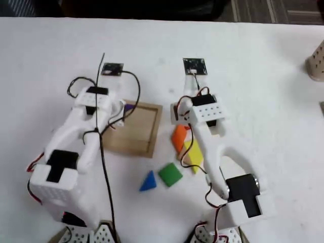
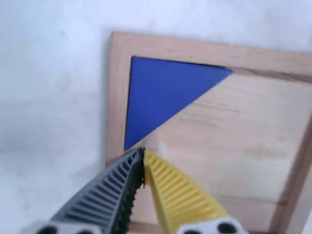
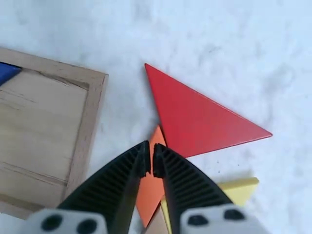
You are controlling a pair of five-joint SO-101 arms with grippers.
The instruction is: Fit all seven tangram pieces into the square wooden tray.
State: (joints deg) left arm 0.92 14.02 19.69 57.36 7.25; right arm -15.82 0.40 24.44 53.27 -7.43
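Your left gripper (image 2: 143,155) is pinched shut on nothing, tip over the tray (image 2: 243,146) right by the big blue triangle (image 2: 161,92), which sits flat in a tray corner. Your right gripper (image 3: 150,151) is closed and empty too, over the orange piece (image 3: 148,195), next to the red triangle (image 3: 195,117) and yellow piece (image 3: 239,189). The small blue triangle (image 1: 148,182) and green square (image 1: 170,173) lie on the table (image 1: 263,76) just outside the tray.

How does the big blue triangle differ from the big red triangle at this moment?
The large blue triangle piece lies inside the square wooden tray, tucked into a corner; the large red triangle piece lies outside it on the white table. Blue meets the tray's rim; red lies apart from it, beside an orange piece. Both lie flat.
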